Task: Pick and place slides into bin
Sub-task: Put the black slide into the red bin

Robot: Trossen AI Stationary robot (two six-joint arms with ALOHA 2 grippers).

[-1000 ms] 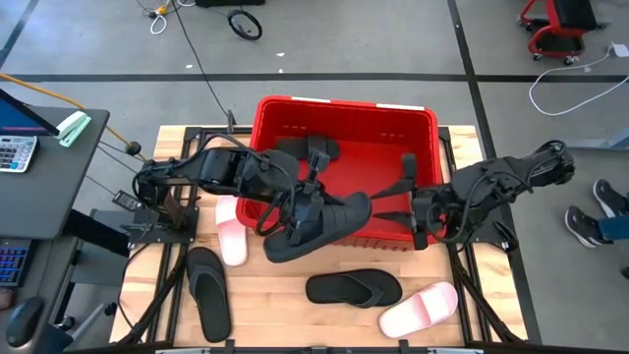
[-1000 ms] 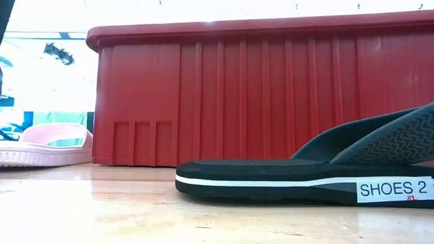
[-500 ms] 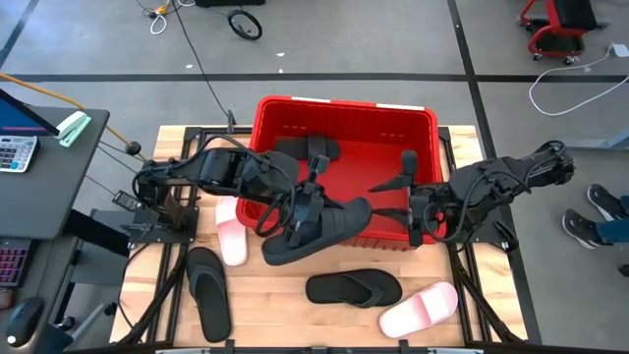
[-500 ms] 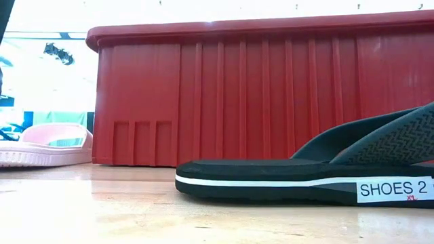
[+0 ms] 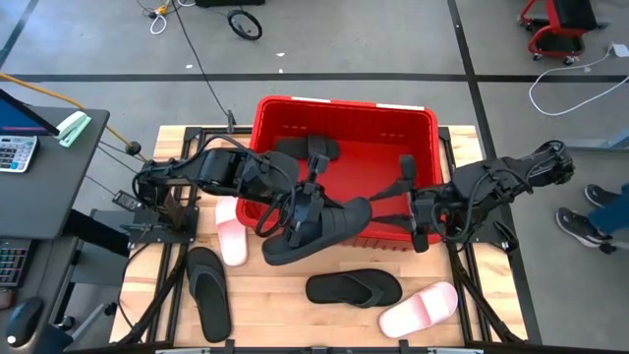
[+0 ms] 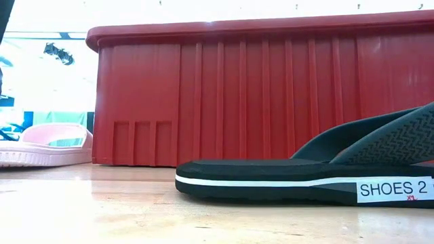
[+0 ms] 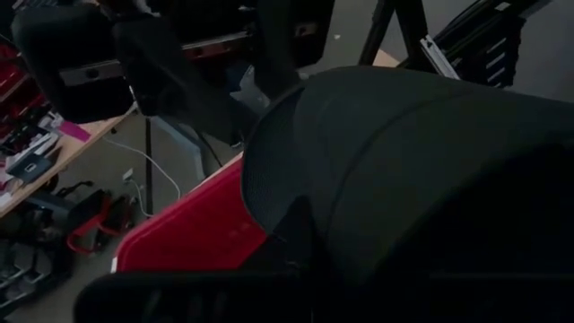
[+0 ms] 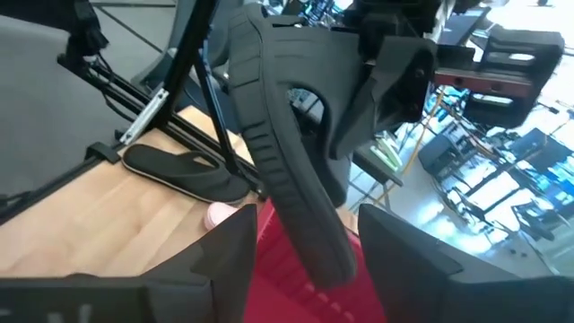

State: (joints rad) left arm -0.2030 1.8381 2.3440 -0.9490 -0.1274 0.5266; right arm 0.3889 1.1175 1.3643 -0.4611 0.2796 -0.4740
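The red bin [image 5: 393, 128] stands at the table's far middle, with one black slide [image 5: 310, 152] lying inside it. My left gripper [image 5: 305, 208] is shut on another black slide [image 5: 324, 231], which hangs over the bin's near rim. That slide also shows on edge in the right wrist view [image 8: 287, 170]. My right gripper [image 5: 401, 197] is open and empty above the bin's right part, its fingers [image 8: 215, 260] facing the held slide. A pink slide [image 5: 231, 241], a black slide [image 5: 208, 293], a black thong slide [image 5: 354, 288] and a second pink slide [image 5: 420, 307] lie on the table. My left gripper holds the black slide at its band [image 8: 345, 99], about mid-length, coming from the table's left and slanting down. The gripper hides how the fingers sit on the band. The slide is lifted clear and tipped on its edge, with its heel end [image 5: 362, 211] over the bin's near rim.
The wooden table [image 5: 275, 315] has bare room at its near edge between the slides. The bin's ribbed near wall [image 6: 271, 102] rises behind the thong slide [image 6: 305, 177]. A desk with a keyboard [image 5: 15, 147] stands off the table's left. A person's shoes [image 5: 590, 221] show at the right.
My right gripper has turned slightly toward the left and back over the bin's right part. It has stayed open.
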